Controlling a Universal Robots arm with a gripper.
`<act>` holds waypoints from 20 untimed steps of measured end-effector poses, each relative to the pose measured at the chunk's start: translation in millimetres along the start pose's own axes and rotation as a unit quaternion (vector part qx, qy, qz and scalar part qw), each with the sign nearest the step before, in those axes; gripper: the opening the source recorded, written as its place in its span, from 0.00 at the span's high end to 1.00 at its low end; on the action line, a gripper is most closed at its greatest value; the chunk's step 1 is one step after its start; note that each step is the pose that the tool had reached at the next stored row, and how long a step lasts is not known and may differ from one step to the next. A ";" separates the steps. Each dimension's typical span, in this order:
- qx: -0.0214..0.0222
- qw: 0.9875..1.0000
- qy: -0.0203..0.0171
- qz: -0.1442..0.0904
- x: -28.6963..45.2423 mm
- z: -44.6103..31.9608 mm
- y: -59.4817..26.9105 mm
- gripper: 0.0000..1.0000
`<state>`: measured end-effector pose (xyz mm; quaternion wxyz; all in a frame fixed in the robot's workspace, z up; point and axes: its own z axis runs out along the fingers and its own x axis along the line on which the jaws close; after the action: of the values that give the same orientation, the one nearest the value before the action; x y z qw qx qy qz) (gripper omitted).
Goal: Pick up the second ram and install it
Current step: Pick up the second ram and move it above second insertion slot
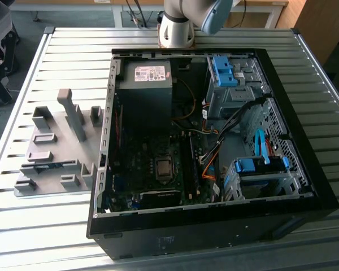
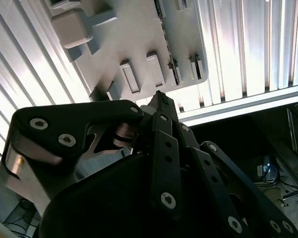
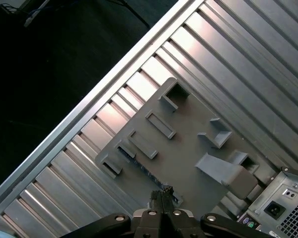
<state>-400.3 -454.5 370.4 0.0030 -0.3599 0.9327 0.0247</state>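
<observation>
The second ram (image 3: 135, 161) is a thin dark strip standing on edge in a slot of the grey fixture plate (image 3: 188, 148). In the second wrist view the ram (image 2: 168, 45) runs along the fixture (image 2: 134, 29). In the exterior view it is a thin strip (image 1: 50, 166) low on the fixture (image 1: 56, 127). In both wrist views my gripper (image 3: 161, 194) hangs high above the fixture, over the end of the ram's slot. Its fingers (image 2: 161, 101) are pressed together with nothing between them.
The fixture lies on a slatted metal table (image 1: 39, 214), at the exterior view's left of an open computer case (image 1: 305, 164). Inside are a motherboard with processor socket (image 1: 164, 167), memory slots (image 1: 188, 164), power supply (image 1: 146, 84) and blue drive brackets (image 1: 260, 165). The arm's base (image 1: 178, 25) stands behind the case.
</observation>
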 end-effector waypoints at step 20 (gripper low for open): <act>-0.001 0.999 0.002 -0.036 0.7 0.1 -0.8 0.90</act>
<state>-400.3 -455.5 370.3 0.0021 -0.3928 0.9193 0.0248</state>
